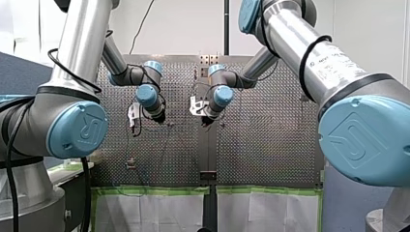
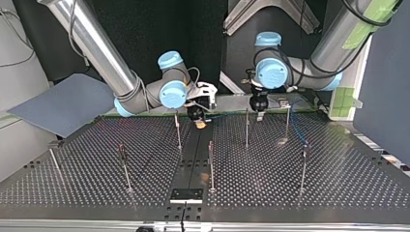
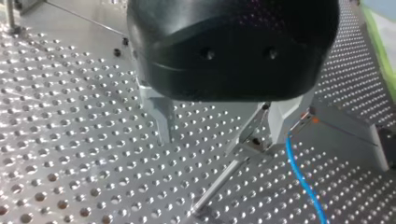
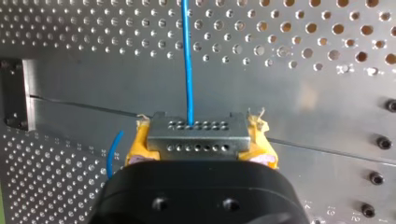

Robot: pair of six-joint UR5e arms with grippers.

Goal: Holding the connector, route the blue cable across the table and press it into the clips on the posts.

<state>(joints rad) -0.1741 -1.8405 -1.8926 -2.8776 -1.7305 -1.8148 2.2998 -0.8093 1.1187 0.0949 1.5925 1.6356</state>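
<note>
my right gripper (image 4: 200,144), yellow pads (image 4: 135,147) clamped on the flat perforated metal connector (image 4: 198,133) at the top view's upper middle, sends the thin blue cable (image 4: 187,60) lengthwise straight ahead, while my left gripper (image 3: 219,126), bare metal fingers (image 3: 161,121) spread and empty, hangs by a slim steel post (image 3: 224,175) and seems nearer for pressing.

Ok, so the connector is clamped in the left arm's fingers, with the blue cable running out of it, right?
No. The connector is clamped in the right arm's fingers, with the blue cable running out of it; the right wrist view shows it between yellow pads. In the left wrist view the left arm's fingers stand open, holding nothing.
</note>
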